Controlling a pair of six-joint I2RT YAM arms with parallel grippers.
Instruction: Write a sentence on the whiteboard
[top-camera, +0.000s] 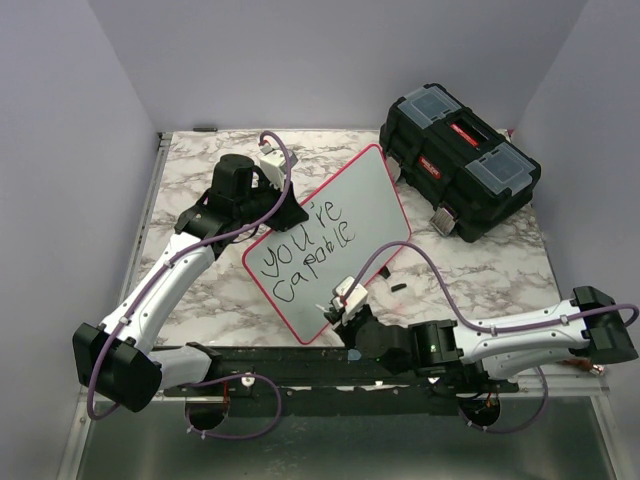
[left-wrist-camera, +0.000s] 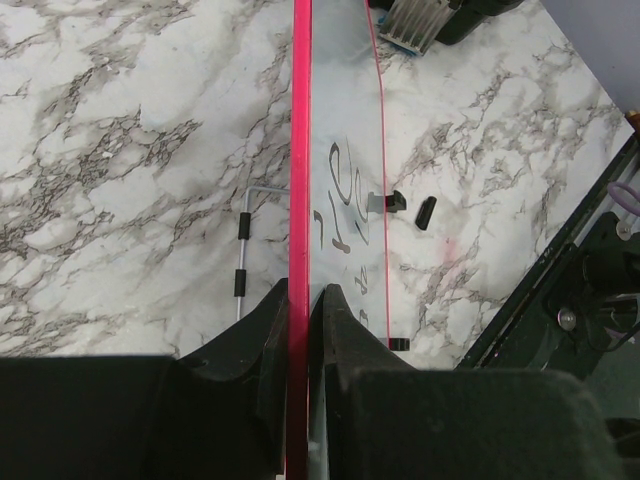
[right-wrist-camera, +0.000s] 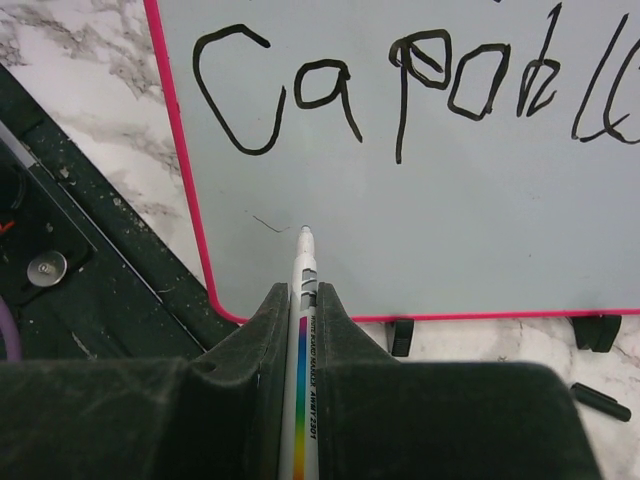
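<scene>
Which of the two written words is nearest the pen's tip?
The lower word, "capable": the marker tip sits just below its first letters, while "you're" lies a line higher on the whiteboard.

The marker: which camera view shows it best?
The right wrist view: the marker is close and sharp, clamped in the right gripper, its tip at the whiteboard. In the top external view it is too small to make out; the left wrist view does not show it.

Whiteboard (top-camera: 375, 195) is sitting diagonally on marble surface (top-camera: 480, 270), words (top-camera: 305, 250) "you're capable" showing in two lines. Left fingers (top-camera: 283, 208) are meeting its left edge. Right fingers (top-camera: 335, 312) are pointing at its near corner. Black toolbox (top-camera: 460, 160) is sitting far right.
</scene>
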